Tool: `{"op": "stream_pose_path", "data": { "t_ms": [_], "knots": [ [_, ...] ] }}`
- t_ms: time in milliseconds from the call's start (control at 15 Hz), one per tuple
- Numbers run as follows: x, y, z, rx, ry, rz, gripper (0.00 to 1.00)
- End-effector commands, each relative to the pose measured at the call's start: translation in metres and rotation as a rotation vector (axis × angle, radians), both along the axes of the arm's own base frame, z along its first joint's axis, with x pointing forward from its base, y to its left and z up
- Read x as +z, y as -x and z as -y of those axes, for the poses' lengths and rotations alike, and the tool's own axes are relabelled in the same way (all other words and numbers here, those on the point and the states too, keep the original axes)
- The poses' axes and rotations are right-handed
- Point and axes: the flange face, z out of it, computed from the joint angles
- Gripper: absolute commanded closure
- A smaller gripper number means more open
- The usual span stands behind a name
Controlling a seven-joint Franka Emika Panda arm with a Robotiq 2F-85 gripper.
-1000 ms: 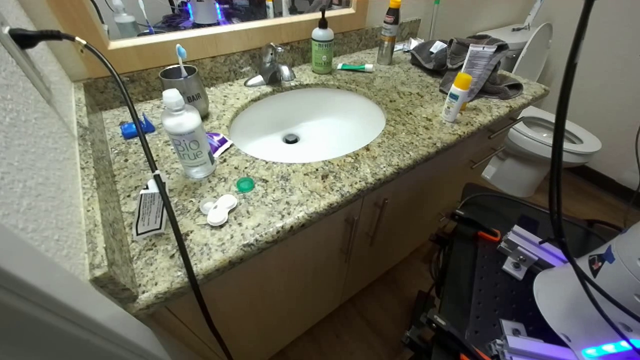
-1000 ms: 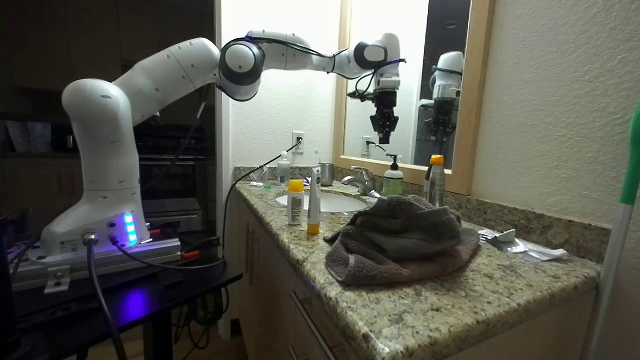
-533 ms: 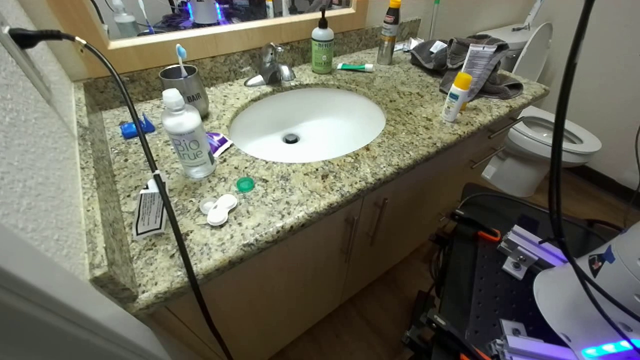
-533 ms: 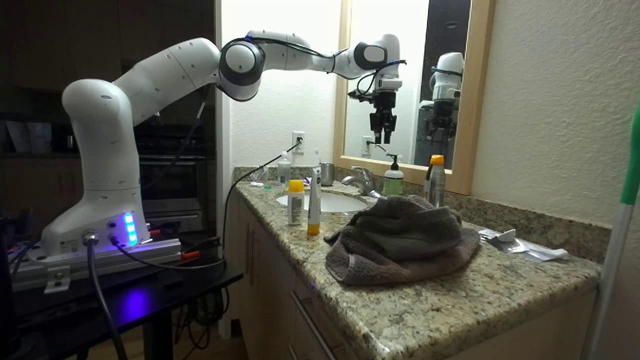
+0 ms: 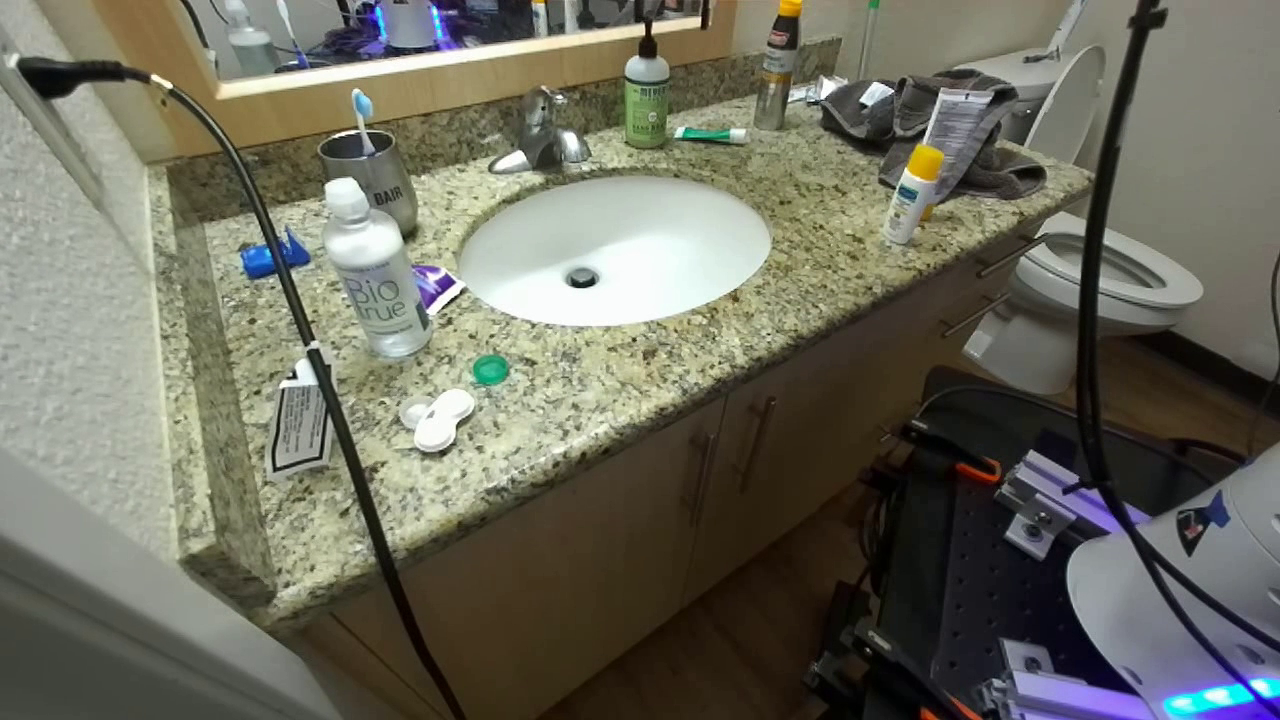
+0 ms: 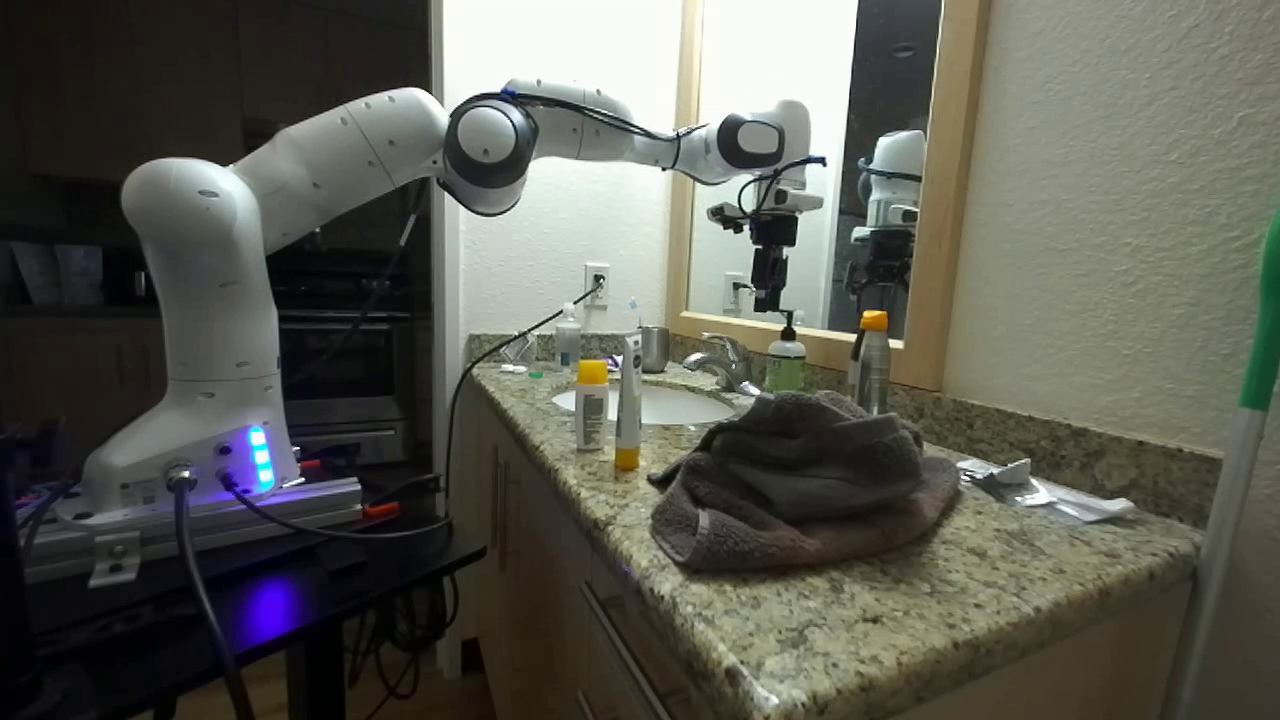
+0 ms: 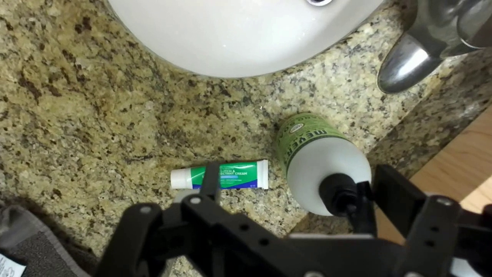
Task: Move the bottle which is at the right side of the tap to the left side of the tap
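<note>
The bottle, green with a white shoulder and black pump, stands upright on the counter beside the tap, to its right in an exterior view (image 5: 646, 102). In the wrist view the bottle (image 7: 326, 165) is seen from above, between the spread fingers of my gripper (image 7: 298, 169). One finger (image 7: 398, 198) is close to the pump spout; whether they touch I cannot tell. The silvery tap (image 5: 545, 138) sits behind the basin; part of the tap (image 7: 407, 63) fills the wrist view's upper right. Seen in an exterior view, my gripper (image 6: 768, 302) points down just above the pump, holding nothing.
A green-and-white cream tube (image 7: 240, 175) lies by the bottle. Nearby are a spray can (image 5: 775, 75), a grey towel (image 6: 800, 480) and the white basin (image 5: 640, 230). A framed mirror (image 6: 810, 250) rises behind. Left of the tap stand a metal cup (image 5: 385, 185) and a clear bottle (image 5: 375, 275).
My gripper has gone from partly open to fully open. It has come down towards the bottle's pump, and the wrist has turned. The bottle and tap stay where they were.
</note>
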Motion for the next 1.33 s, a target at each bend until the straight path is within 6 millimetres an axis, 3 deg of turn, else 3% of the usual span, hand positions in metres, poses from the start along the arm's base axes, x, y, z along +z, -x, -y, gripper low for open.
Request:
{"op": "stream_pose_path", "data": {
  "t_ms": [0,533,1267],
  "knots": [
    [-0.001,0.000,0.000,0.002,0.000,-0.002,0.00],
    [-0.019,-0.003,0.013,-0.091,-0.017,0.056,0.00],
    [-0.020,-0.003,0.013,-0.087,0.019,0.040,0.00]
  ]
}}
